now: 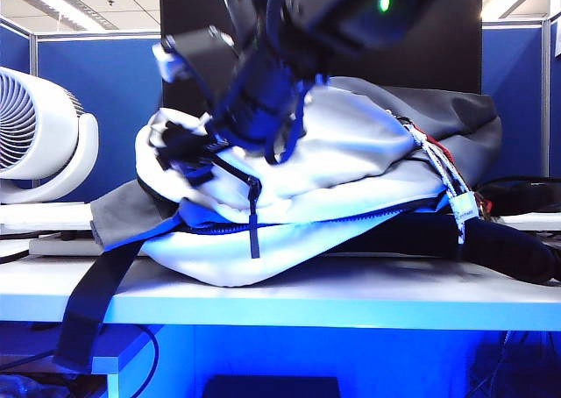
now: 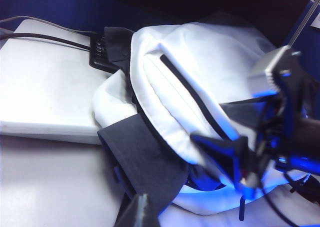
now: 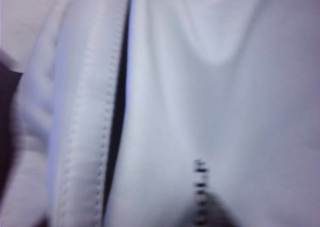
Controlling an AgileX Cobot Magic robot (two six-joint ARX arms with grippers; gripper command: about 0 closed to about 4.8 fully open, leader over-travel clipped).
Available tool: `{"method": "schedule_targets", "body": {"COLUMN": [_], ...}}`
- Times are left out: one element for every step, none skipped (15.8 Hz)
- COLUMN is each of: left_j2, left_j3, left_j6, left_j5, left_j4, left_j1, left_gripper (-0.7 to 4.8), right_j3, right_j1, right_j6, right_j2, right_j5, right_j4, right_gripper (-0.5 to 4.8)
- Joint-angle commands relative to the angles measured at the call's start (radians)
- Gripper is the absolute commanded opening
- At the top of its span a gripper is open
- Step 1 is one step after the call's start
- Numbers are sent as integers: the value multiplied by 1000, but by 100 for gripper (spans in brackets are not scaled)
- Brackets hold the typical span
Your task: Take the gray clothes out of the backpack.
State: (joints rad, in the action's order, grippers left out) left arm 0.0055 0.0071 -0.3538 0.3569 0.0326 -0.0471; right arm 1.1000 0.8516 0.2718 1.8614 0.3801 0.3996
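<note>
Running this remotely, and my worry right now is grabbing the wrong fabric. The right gripper (image 1: 180,148) is down over the left end of the backpack (image 1: 351,144), but it's motion-blurred outside and its wrist cam shows only white backpack cloth and a seam up close, no fingers. So I can't tell whether that claw, mostly open and now closing, is touching anything. If it bites now, I'd guess it gets the white shell or the zip pull (image 1: 254,227) and drags the whole bag along the table (image 1: 351,306) instead of pulling anything out.

The gray clothes (image 2: 145,159) look to me like the dark flap poking out from under the bag's left end, though it could be a bag panel; hard to call.

The left gripper (image 2: 137,212) sits back from the bag, fingers pinched together on nothing.

The wide black strap (image 1: 92,306) hangs over the table edge, so a snag could tug the bag off.

Surface is a smooth white tabletop, white fan (image 1: 39,135) on the left, blue office partitions (image 1: 105,100) behind, cables (image 2: 45,34) nearby.
</note>
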Motion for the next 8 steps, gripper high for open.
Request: {"method": "schedule_targets", "body": {"left_j2": [-2,-2,-2,-2,-2,-2,-2,-2], "left_j3": [1,1,1,1,1,1,1,1], "left_j6": [-3,-3,-2,-2,-2,-2,-2,-2], "left_j5": [35,54,66,81,112,119,121,119], "left_j4": [25,34,38,42,60,80,97,112], "left_j1": [-1,-1,-1,-2,-5,-9,-9,-9], "left_gripper": [-4,-4,-4,-4,-4,-4,-4,-4], "right_j3": [4,10,18,35,69,95,117,130], "right_j1": [-46,-56,-60,-62,-68,-71,-79,-85], "right_j6": [-2,-3,-11,-21,-61,-96,-131,-158], "right_j2": [37,37,35,26,0,-32,-70,-102], "right_j5": [3,3,11,11,10,8,6,0], "right_j4": [24,23,26,24,25,24,24,24], "right_gripper": [60,-6,-1,-1,-1,-1,-1,-1]}}
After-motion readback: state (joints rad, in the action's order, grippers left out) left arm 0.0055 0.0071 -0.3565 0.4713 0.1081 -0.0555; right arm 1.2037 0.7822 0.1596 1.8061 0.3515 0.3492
